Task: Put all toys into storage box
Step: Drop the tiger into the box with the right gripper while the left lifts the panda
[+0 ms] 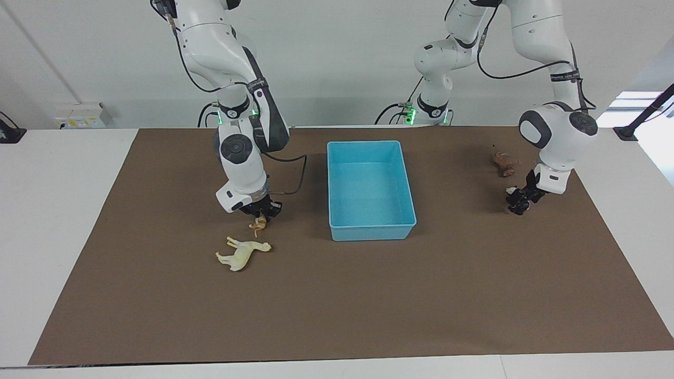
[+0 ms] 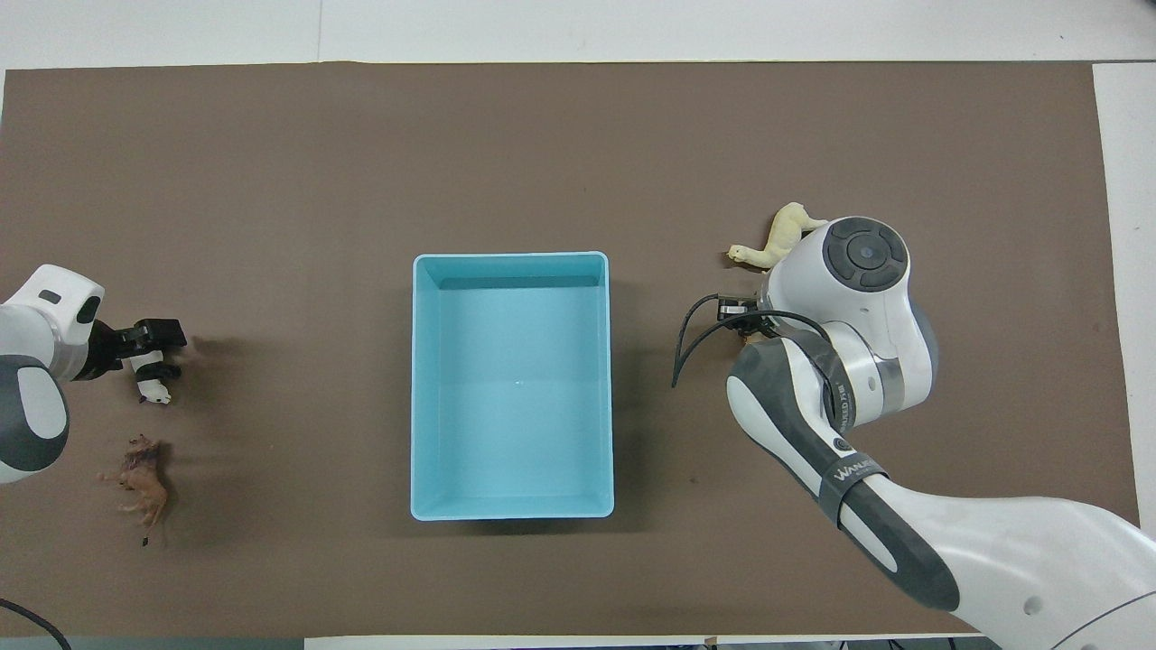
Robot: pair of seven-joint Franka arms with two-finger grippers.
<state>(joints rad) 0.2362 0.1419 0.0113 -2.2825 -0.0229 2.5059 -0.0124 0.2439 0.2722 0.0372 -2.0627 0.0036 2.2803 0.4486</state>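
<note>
The light blue storage box [image 1: 371, 232] [image 2: 421, 388] stands mid-table with nothing in it. My right gripper [image 1: 261, 215] is low at the mat beside the box, toward the right arm's end, shut on the orange-tan figurine [image 1: 257, 225]. From overhead its wrist hides the fingers and that toy. The cream horse [image 1: 242, 254] [image 2: 782, 237] lies on its side just farther from the robots. My left gripper [image 1: 518, 202] [image 2: 152, 352] is low at the left arm's end, open over the panda [image 1: 511, 190] [image 2: 154, 386]. The dark brown figurine [image 1: 504, 163] [image 2: 141, 483] lies nearer to the robots than the panda.
A brown mat [image 1: 337, 305] [image 2: 578, 153] covers the white table. A black cable [image 1: 295, 179] loops from the right wrist near the box's wall. A black stand [image 1: 645, 118] sits at the table edge at the left arm's end.
</note>
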